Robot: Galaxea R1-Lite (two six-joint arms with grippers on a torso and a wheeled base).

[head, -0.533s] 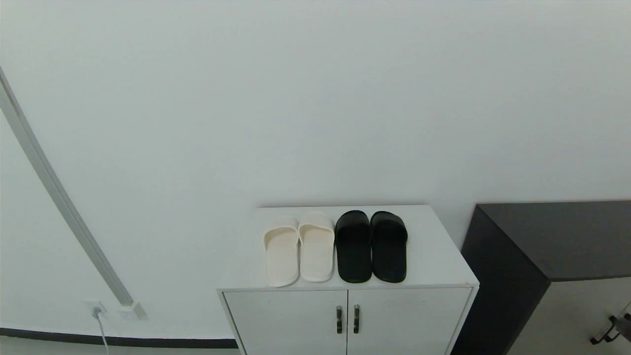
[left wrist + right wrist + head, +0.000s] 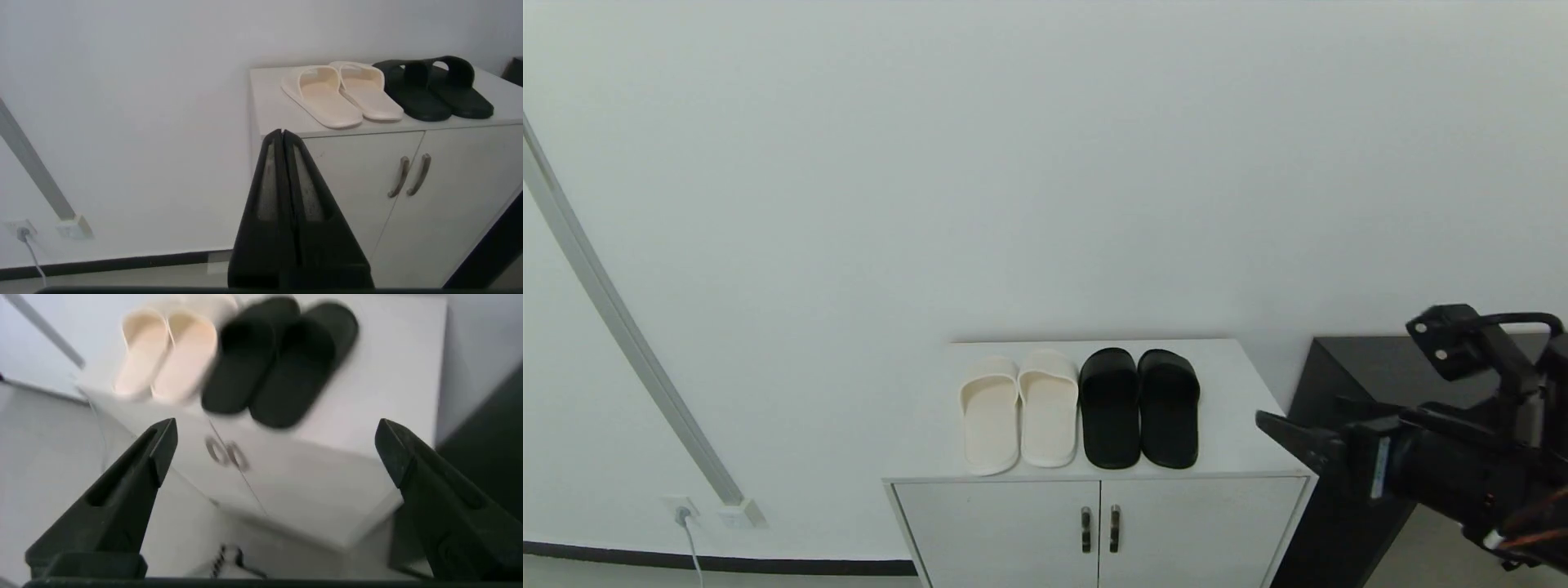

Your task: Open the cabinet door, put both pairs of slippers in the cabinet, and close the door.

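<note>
A white cabinet (image 2: 1233,425) stands against the wall with both doors shut and two dark handles (image 2: 1098,529) at the centre seam. On its top lie a white pair of slippers (image 2: 1019,412) and, to their right, a black pair of slippers (image 2: 1139,408). My right gripper (image 2: 1298,411) hovers open off the cabinet's right front corner, well above its top. The right wrist view looks down between the spread fingers (image 2: 122,498) at both pairs. My left gripper (image 2: 283,139) is shut on nothing, raised and well in front of the cabinet (image 2: 359,188), left of its doors.
A dark cabinet (image 2: 1462,384) stands close to the white cabinet's right side. A grey conduit (image 2: 621,327) runs slantwise down the wall to a socket with a plugged cable (image 2: 682,516) at the lower left. Bare floor lies left of the cabinet.
My right arm has moved from the lower right corner into the head view, and its gripper now points at the cabinet's right corner. Slippers and doors are unchanged.
</note>
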